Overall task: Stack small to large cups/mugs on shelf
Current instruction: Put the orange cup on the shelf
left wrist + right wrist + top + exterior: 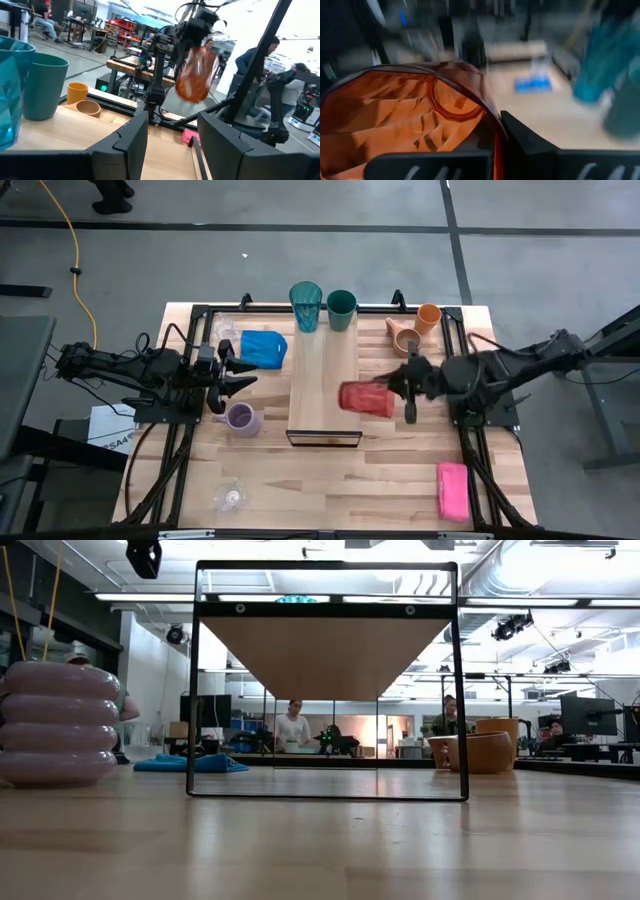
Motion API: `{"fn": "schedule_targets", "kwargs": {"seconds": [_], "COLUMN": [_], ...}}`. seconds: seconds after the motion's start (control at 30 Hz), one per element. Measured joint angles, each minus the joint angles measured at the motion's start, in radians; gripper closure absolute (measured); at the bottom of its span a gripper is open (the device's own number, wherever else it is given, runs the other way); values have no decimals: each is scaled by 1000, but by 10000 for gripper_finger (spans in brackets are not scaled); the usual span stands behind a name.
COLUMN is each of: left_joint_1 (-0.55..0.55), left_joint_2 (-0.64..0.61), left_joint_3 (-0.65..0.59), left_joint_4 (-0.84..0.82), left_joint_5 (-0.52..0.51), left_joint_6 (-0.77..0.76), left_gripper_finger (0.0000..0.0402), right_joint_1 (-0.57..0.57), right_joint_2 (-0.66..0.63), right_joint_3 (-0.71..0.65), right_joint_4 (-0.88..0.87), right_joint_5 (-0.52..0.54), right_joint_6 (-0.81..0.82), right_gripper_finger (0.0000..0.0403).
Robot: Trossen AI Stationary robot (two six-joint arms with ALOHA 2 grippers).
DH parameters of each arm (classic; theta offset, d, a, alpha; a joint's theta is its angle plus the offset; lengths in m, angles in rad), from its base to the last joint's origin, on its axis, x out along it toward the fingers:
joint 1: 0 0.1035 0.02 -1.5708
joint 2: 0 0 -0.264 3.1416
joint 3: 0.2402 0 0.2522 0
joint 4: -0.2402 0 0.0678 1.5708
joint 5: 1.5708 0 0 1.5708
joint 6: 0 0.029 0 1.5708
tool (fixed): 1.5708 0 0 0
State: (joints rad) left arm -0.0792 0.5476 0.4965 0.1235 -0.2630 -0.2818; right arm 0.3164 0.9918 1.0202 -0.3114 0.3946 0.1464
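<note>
Carrying the red cup (365, 397) on its side above the shelf (322, 380), we are pinching its rim in the right tool (400, 385), over the shelf's three o'clock edge. We are judging it needs righting before setting down, clear of the teal tumbler (305, 305) at twelve. The left tool (232, 370) is waiting spread at nine o'clock.

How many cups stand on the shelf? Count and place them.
2: the teal tumbler and the dark green cup, side by side at the shelf's far end. The right gripper holds the red cup over its right edge.
</note>
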Motion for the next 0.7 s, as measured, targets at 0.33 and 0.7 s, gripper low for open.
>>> {"fn": "schedule_targets", "kwargs": {"seconds": [0.33, 0.7], "left_joint_1": [0, 0], "left_joint_2": [0, 0], "left_joint_3": [0, 0], "left_joint_4": [0, 1], "left_joint_5": [-21, 24], "left_joint_6": [-15, -14], "left_gripper_finger": [241, 241], "right_joint_1": [-146, -161], "right_joint_2": [-12, -3], "right_joint_3": [-113, -113], "right_joint_4": [242, 162], "right_joint_5": [-303, -136], "right_joint_6": [-16, -12], "right_gripper_finger": [403, 403]}}
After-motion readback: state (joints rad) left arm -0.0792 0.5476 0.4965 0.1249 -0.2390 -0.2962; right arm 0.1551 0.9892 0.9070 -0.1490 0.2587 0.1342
